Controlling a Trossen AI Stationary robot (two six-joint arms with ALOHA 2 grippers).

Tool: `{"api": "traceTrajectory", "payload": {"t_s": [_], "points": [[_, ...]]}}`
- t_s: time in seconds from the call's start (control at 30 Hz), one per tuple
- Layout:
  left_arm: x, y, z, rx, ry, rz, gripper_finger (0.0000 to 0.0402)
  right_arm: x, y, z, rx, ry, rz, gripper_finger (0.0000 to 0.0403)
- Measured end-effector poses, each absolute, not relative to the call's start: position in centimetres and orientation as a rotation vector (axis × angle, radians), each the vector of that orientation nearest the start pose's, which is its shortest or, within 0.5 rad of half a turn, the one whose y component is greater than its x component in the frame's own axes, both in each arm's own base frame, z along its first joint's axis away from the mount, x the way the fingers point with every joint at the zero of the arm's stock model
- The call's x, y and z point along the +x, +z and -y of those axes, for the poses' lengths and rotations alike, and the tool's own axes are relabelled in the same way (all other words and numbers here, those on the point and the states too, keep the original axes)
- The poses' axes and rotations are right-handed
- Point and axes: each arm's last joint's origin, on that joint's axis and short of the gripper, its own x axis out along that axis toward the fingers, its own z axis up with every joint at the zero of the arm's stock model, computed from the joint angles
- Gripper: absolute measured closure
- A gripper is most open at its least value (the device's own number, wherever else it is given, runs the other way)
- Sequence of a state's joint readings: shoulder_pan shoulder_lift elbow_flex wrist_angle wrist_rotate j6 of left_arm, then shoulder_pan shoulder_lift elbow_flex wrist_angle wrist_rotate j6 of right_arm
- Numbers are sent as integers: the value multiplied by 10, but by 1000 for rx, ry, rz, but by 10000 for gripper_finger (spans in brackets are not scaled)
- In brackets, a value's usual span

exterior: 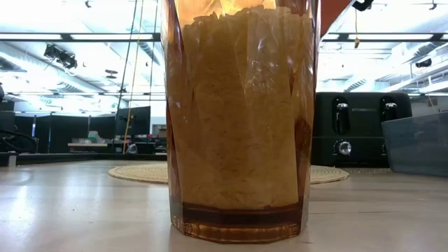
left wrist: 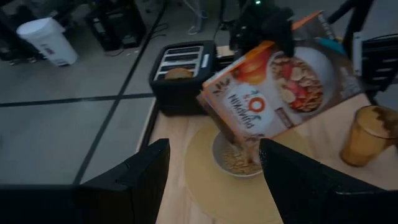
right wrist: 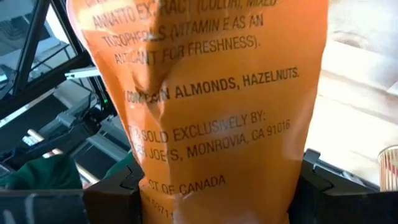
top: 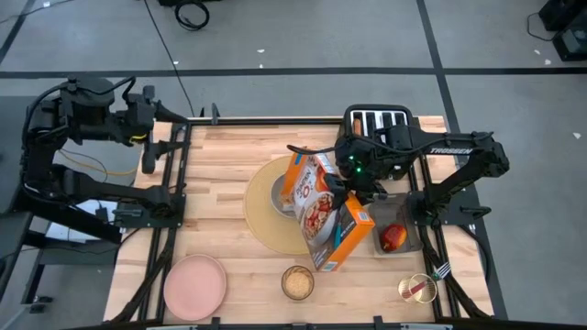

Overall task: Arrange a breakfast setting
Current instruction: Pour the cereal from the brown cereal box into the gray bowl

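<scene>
A: How is the orange printed cardboard cereal box (top: 323, 209) judged to handle?

B: It is judged light and easily dented, its load shifting as it empties. It is gripped across its narrow sides by the right tool (top: 353, 188), whose fingers are closed on the box in the right wrist view. A hold low on the panels, away from the open end, is thought safest; too hard a squeeze could buckle the card.

A: And where is it placed?

B: It is tipped over the grey round bowl (left wrist: 236, 160), which sits on the large round tan woven placemat (top: 261, 215) at the middle of the worktop (top: 220, 156). Cereal is seen inside the bowl in the left wrist view.

A: What of the other pieces?

B: The amber faceted glass (top: 297, 282), already filled with cereal, stands near the front edge and is judged fragile and slippery. The small pink round plate (top: 194, 283) lies at the near left, well apart from the mat. The red-yellow apple (top: 393, 237) rests in a clear bin right of the box.

A: And the left tool (top: 151, 151)?

B: It is held open over the far left edge, with nothing between its fingers.
</scene>
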State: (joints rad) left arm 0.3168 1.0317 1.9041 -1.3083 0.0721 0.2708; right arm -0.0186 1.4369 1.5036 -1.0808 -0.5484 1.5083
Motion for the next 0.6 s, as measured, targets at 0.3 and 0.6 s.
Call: {"api": "traceTrajectory", "payload": {"t_s": [0.3, 0.6], "points": [[81, 516, -20, 125, 33, -427, 148, 274, 362, -13, 1604, -389, -1181, 171], [79, 516, -16, 113, -74, -402, 148, 274, 365, -18, 1592, -357, -1168, 171]]}}
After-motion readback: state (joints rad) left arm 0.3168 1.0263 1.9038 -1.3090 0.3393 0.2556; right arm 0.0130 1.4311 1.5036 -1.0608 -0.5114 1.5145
